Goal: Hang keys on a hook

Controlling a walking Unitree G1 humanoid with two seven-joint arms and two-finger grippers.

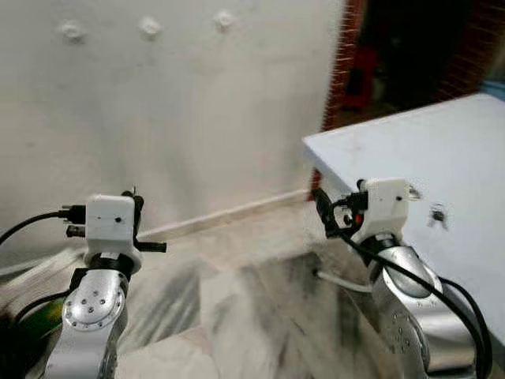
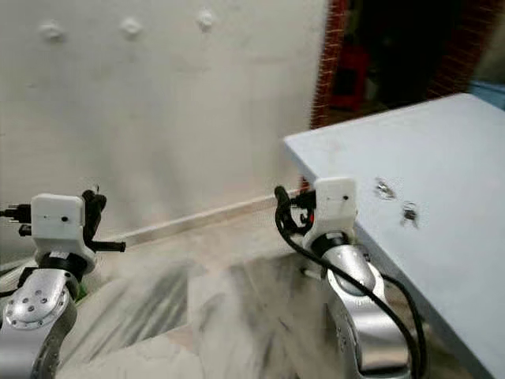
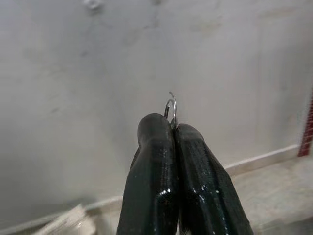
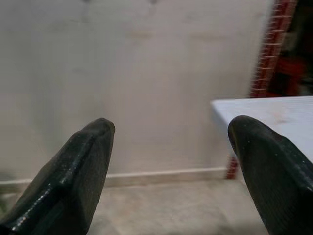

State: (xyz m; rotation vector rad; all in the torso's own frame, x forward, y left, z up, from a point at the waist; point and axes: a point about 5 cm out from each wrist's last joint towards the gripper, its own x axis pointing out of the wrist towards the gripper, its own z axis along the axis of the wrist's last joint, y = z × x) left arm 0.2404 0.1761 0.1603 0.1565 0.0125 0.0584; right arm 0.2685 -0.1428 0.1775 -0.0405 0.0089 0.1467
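Left wrist: tool (image 3: 173, 128) pinching ring (image 3: 170, 108).

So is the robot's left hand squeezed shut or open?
Shut. The left gripper has its two black fingers pressed together, pinching a thin metal key ring.

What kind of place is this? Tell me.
Probably a plain room or entry area in a home: a bare whitewashed wall with three small hooks high up, a marble-patterned floor, a light blue table, and a brick-edged doorway into a dark room.
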